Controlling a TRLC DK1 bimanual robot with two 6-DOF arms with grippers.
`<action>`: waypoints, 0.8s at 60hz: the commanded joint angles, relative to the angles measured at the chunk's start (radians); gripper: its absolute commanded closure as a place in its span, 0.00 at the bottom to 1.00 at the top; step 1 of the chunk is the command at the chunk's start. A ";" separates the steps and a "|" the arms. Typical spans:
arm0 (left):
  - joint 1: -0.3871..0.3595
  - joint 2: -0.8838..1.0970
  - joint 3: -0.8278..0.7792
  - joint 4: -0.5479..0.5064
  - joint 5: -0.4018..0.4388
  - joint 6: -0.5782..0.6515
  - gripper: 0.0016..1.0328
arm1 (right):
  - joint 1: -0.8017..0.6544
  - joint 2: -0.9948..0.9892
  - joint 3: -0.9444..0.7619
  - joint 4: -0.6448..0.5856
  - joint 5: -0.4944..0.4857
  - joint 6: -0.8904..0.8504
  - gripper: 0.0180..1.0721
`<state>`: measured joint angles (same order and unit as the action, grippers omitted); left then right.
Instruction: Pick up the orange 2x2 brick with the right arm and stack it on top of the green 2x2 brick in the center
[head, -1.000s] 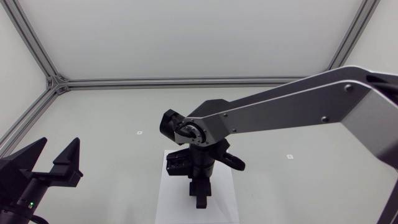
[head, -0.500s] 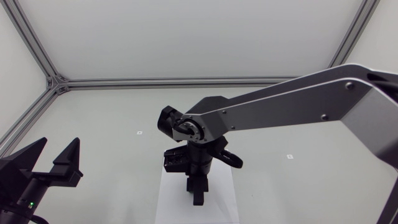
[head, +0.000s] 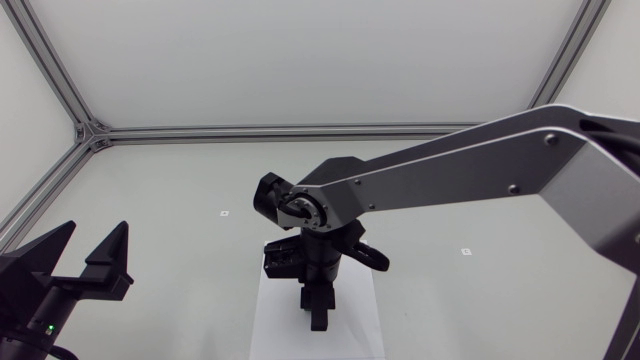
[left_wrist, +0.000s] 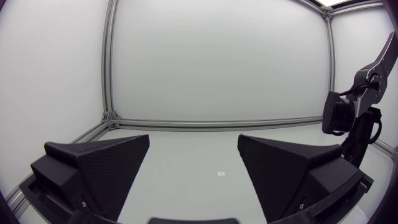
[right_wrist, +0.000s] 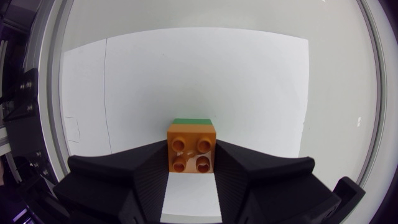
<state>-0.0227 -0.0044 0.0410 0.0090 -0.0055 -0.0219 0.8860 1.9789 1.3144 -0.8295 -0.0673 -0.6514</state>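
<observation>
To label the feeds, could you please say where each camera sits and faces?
Head: fixed overhead, facing down; right arm, left gripper show.
Left wrist: on its arm, facing across the table; own open fingers.
Right wrist: on right arm, facing down; own fingers, orange brick atop green brick.
Shared: right arm, in head and left wrist.

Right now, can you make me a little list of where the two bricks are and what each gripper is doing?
Orange brick: between the right gripper's fingers, pinched from both sides
Green brick: only a thin edge shows, just past the orange brick and below it
Stacked: cannot tell if pressed on
Right gripper: shut on the orange brick, over the white sheet
Left gripper: open, holding nothing, far off to the side
</observation>
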 joint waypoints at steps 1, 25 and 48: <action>0.003 -0.008 -0.041 -0.015 0.004 0.013 0.04 | -0.012 0.009 -0.018 0.006 -0.005 0.004 0.65; 0.003 -0.008 -0.041 -0.015 0.004 0.013 0.04 | -0.009 0.003 -0.043 0.012 -0.009 -0.010 0.65; 0.003 -0.008 -0.041 -0.015 0.004 0.013 0.04 | -0.004 -0.009 -0.064 0.006 -0.016 -0.039 0.65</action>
<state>-0.0227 -0.0044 0.0410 0.0086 -0.0059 -0.0223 0.8799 1.9659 1.2900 -0.8108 -0.0738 -0.6601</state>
